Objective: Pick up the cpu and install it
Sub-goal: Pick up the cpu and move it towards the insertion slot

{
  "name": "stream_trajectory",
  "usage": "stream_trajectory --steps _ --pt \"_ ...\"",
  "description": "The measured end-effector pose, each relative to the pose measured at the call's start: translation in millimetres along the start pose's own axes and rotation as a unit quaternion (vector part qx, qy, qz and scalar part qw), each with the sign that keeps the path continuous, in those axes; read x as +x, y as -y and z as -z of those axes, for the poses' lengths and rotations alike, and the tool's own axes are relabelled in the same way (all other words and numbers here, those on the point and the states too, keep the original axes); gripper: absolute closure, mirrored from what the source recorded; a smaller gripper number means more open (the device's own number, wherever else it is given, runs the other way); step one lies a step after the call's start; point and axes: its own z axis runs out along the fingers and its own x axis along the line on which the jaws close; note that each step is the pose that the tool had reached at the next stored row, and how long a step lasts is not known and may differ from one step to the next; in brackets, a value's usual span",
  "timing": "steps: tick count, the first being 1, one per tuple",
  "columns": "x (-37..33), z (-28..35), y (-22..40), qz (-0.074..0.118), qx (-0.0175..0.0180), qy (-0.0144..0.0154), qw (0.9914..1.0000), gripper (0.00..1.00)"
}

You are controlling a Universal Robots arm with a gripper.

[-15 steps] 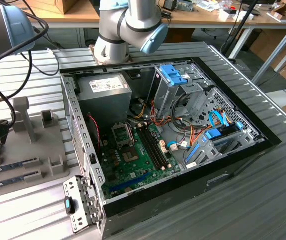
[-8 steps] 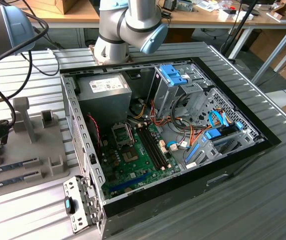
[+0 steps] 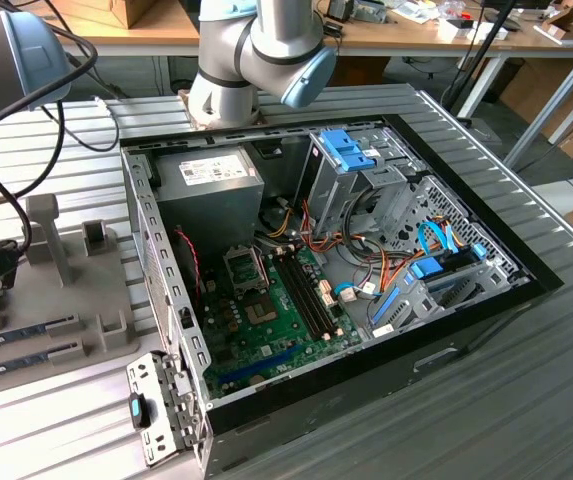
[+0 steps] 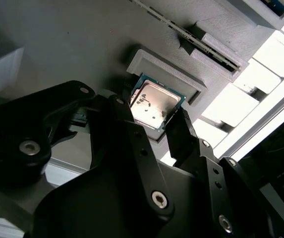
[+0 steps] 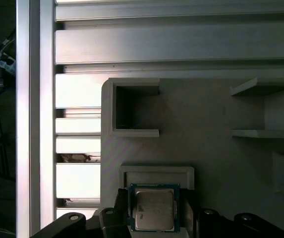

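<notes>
Cpu (image 4: 154,105), shiny silver lid with a green rim, sits between the gripper's (image 4: 149,111) spread fingers, maybe just touching.

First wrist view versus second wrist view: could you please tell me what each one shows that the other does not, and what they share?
First wrist view, not the second: an empty square pocket in the grey holder. Second wrist view, not the first: a long narrow strip standing on edge in the holder's slots, probably a memory stick. Both wrist views: the cpu lying shiny side up in its raised nest on the grey holder, the black tool right at it, and the slatted table.
</notes>
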Motion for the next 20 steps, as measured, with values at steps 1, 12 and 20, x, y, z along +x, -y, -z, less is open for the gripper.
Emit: stream_trajectory --steps 1,12,20 --pt "0.0 0.4 0.0 0.000 0.0000 0.0000 1.00000 0.45" --pt "0.1 2.2 0.0 0.000 0.0000 0.0002 1.00000 0.45" --pt "0.1 2.3 0.0 0.000 0.0000 0.0002 1.00000 0.53"
